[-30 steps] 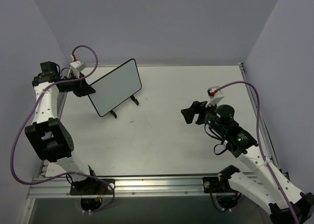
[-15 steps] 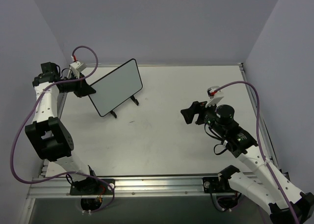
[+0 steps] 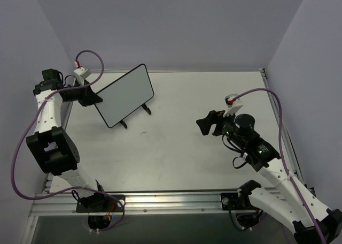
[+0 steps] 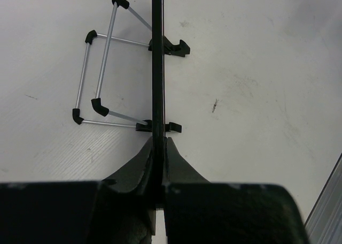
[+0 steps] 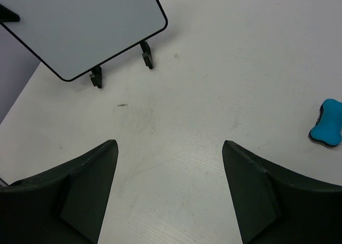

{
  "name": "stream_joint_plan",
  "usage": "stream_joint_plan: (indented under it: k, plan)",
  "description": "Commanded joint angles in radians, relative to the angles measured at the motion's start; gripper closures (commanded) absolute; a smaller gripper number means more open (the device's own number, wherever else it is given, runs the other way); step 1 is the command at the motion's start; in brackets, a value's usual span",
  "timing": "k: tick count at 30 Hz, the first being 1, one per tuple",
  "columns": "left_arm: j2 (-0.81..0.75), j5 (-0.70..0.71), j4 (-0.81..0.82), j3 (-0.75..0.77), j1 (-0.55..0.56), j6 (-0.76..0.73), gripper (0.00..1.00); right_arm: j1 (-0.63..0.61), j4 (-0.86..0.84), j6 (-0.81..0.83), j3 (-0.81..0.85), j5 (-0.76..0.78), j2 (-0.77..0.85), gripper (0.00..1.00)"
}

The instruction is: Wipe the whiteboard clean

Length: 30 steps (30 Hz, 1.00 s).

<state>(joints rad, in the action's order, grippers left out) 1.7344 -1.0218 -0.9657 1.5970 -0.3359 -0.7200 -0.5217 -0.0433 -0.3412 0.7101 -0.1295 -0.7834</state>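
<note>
board-steadying looks like the step in hand. the whiteboard (image 3: 124, 95) stands at the far left of the table (image 3: 176, 158), its two black feet (image 5: 145, 54) seemingly down on the surface, a wire stand (image 4: 101, 78) behind it, its face turned toward the right arm. the left gripper (image 4: 158, 147) pinches the board's left edge, fingers pressed together on the thin black frame. the right gripper (image 5: 168, 147) hangs over mid-table with its fingers spread and nothing between them. the blue eraser (image 5: 326, 130) lies on the table off to its right, well apart from it. no writing shows on the board's face in either view that sees it, so i judge the wiping done or nearly so. to do this well, the left grip should hold the frame square, without twisting, so both feet sit flat. any letting go should be slow and straight apart, lest the board tip. if a faint mark remains, the right arm needs the eraser first.
</note>
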Motion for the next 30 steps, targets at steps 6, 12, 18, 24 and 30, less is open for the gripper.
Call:
stream_joint_plan:
  k: [6,12,18,24,30]
  plan:
    - [-0.009,-0.038,0.048,-0.012,0.003,-0.056,0.98,-0.012,-0.044,-0.001,-0.003,-0.016,-0.005,0.25]
    - [0.008,0.012,0.036,-0.025,0.006,-0.098,0.98,-0.015,-0.044,-0.001,-0.004,-0.019,-0.002,0.25]
    - [0.028,0.061,0.013,-0.034,0.008,-0.157,0.98,-0.017,-0.046,-0.001,-0.003,-0.027,-0.008,0.25]
    - [0.011,0.081,-0.011,-0.002,0.006,-0.171,0.98,-0.021,-0.047,-0.001,-0.003,-0.03,-0.005,0.25]
    - [-0.012,0.054,-0.015,-0.023,0.005,-0.19,0.98,-0.026,-0.047,-0.001,-0.004,-0.033,0.003,0.25]
